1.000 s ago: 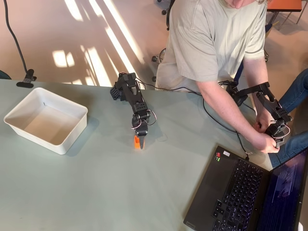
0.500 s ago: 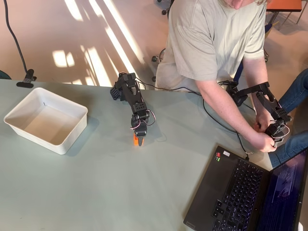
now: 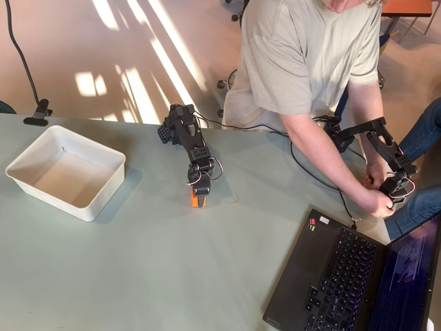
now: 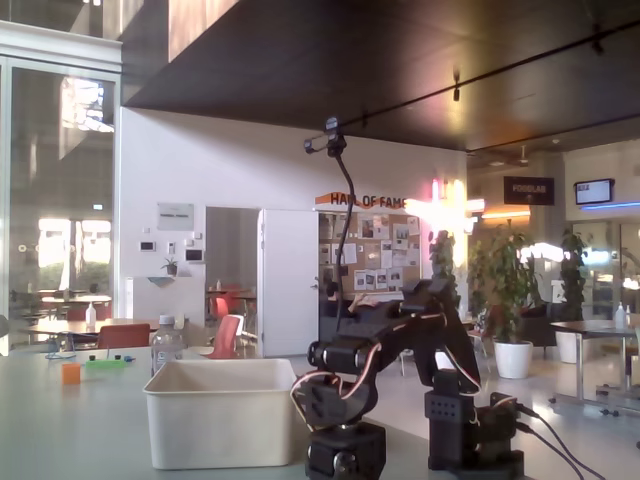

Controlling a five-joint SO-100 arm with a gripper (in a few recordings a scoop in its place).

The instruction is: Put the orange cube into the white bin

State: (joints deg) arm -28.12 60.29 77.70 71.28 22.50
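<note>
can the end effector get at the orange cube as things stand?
Probably yes. In the overhead view the end effector is already down over the cube, nothing beside it on the table. Whether it has closed on it, I cannot tell.

floor (image 3: 62, 55): sunlit streaks | wall (image 4: 200, 160): white | ceiling (image 4: 330, 50): dark | plants (image 4: 500, 280)

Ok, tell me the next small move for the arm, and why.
Probably make sure the pincer is closed, then lift straight up. In the overhead view its tip is down on the table right at the orange cube, while the white bin sits apart to the picture's left. Whether the cube is already gripped can't be told, so secure it before travelling.
</note>
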